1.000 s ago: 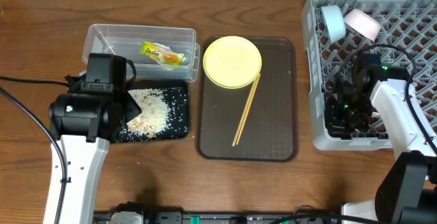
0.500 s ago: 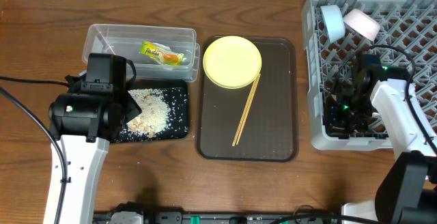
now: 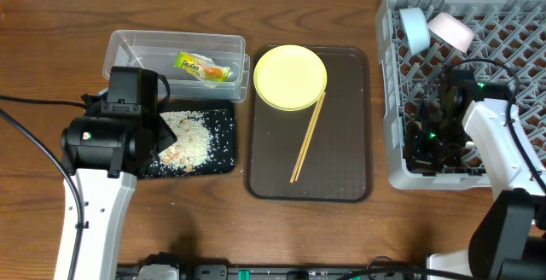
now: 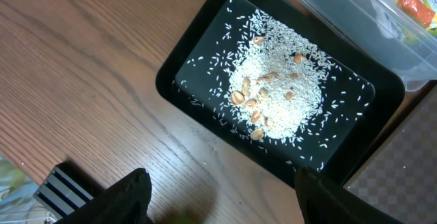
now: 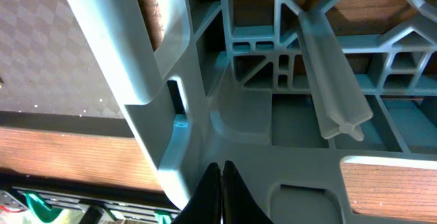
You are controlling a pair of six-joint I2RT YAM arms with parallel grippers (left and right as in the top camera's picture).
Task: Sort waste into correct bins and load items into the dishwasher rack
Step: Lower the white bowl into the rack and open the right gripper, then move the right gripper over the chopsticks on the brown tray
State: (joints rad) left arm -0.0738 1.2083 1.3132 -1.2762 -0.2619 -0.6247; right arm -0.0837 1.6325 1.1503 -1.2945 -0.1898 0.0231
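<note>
The grey dishwasher rack [image 3: 495, 67] stands at the right, with a light blue bowl [image 3: 415, 28] and a white bowl [image 3: 450, 31] tipped in its back left corner. My right gripper [image 3: 431, 139] is shut and empty, low inside the rack's front left corner [image 5: 222, 183]. A yellow plate [image 3: 290, 77] and chopsticks [image 3: 307, 137] lie on the brown serving tray [image 3: 341, 169]. The snack wrapper [image 3: 205, 67] lies in the clear tub [image 3: 136, 45]. Rice scraps [image 3: 189, 139] lie in the black tray [image 3: 223, 162]. My left gripper [image 4: 225, 197] is open above the wood at the black tray's [image 4: 177, 74] edge. The small white cup is out of view.
The rack's grey wall and ribs [image 5: 287, 101] closely surround my right fingers. The brown tray's edge [image 5: 41, 46] lies just beyond the rack wall. The clear tub [image 4: 355, 9] borders the black tray's far side. Bare wooden table [image 3: 51, 24] lies to the left.
The rack and the bowls in it have shifted very slightly left and forward. The left arm has not moved.
</note>
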